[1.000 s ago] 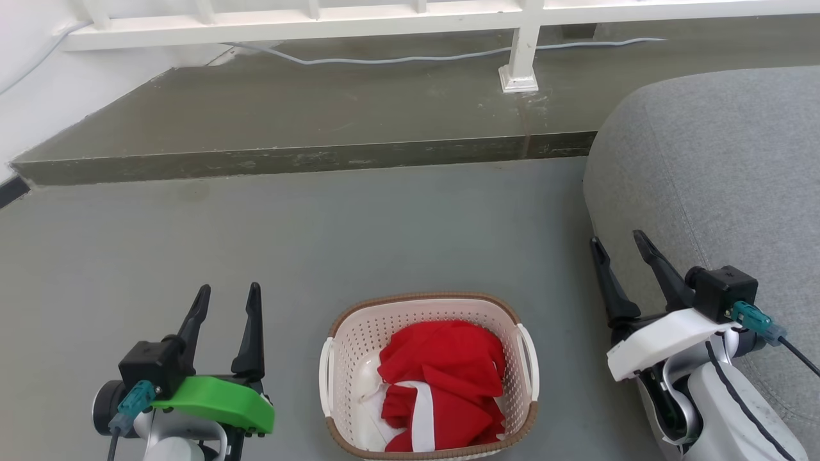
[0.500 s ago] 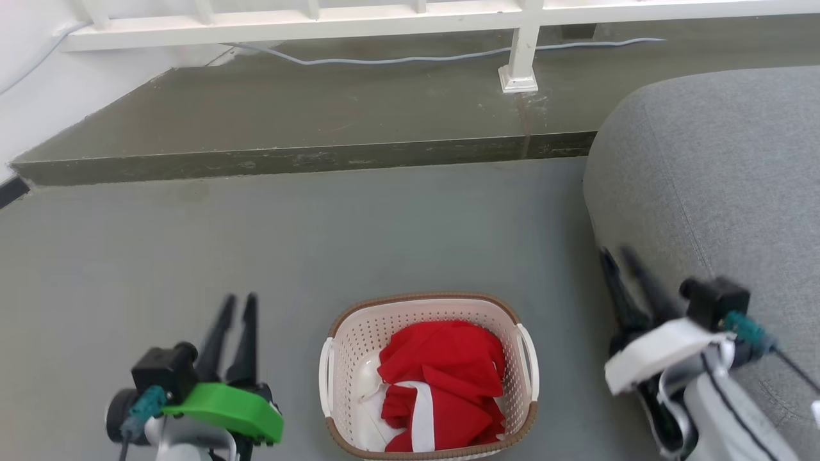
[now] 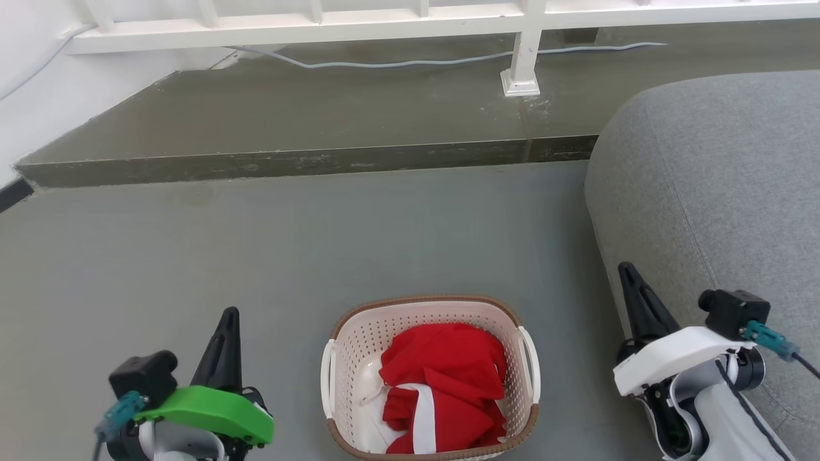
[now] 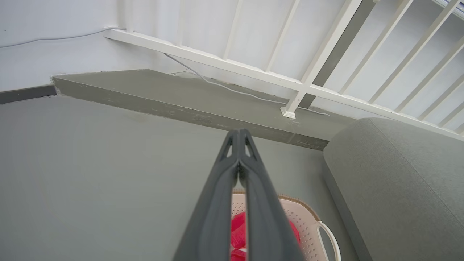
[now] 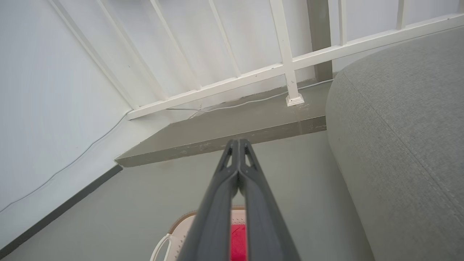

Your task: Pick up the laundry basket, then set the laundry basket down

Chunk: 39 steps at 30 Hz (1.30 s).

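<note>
One grey sofa (image 3: 705, 192) stands right of the laundry basket (image 3: 365, 338).

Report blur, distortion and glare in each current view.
Head view: sharp, evenly lit, no hard shadow by the basket. Left wrist view: left gripper soft toward the bottom edge, railing bars splayed. Right wrist view: right gripper likewise soft, white wall bright.

Laundry basket (image 3: 359, 339): cream perforated plastic, smooth with a slight sheen, brown woven-look rim band; inside, soft matt red cloth (image 3: 448, 371) with a white band. Floor (image 3: 384, 237): smooth matt grey; step (image 3: 320, 115) along its far edge: rough, scuffed, concrete-like; railing (image 3: 320, 25): white painted. Sofa (image 3: 717, 179): grey coarse-woven fabric; left gripper (image 3: 229, 317) and right gripper (image 3: 626, 272): matt dark plastic.
</note>
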Tool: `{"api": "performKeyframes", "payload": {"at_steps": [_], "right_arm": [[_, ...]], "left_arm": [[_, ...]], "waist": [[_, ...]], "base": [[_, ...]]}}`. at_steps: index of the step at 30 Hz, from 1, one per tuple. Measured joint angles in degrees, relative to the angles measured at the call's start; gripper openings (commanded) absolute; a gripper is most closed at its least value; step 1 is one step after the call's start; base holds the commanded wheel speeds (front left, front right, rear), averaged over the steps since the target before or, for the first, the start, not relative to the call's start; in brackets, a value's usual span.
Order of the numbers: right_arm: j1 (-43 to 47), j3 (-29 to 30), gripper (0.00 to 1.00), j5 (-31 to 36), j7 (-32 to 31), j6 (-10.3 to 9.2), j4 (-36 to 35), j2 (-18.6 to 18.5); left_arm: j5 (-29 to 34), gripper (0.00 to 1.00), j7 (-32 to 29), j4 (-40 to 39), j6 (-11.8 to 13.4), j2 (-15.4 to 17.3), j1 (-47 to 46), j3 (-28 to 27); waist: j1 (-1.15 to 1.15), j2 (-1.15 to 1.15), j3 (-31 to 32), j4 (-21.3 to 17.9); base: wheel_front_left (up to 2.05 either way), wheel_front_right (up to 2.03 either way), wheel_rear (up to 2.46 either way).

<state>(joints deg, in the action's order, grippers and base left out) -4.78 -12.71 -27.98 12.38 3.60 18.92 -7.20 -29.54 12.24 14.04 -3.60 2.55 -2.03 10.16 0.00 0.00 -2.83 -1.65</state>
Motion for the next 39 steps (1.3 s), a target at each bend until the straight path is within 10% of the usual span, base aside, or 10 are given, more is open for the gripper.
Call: {"api": "performKeyframes", "payload": {"at_steps": [39], "right_arm": [[0.0, 8.56, 0.0, -27.57, -8.09, 1.41, -1.0, 1.87]], "left_arm": [[-27.0, 0.0, -7.99, 0.43, -1.46, -0.04, -0.04, -5.99]], "waist": [[0.0, 0.0, 1.15, 0.71]], "base": [[0.0, 0.0, 0.0]]}}
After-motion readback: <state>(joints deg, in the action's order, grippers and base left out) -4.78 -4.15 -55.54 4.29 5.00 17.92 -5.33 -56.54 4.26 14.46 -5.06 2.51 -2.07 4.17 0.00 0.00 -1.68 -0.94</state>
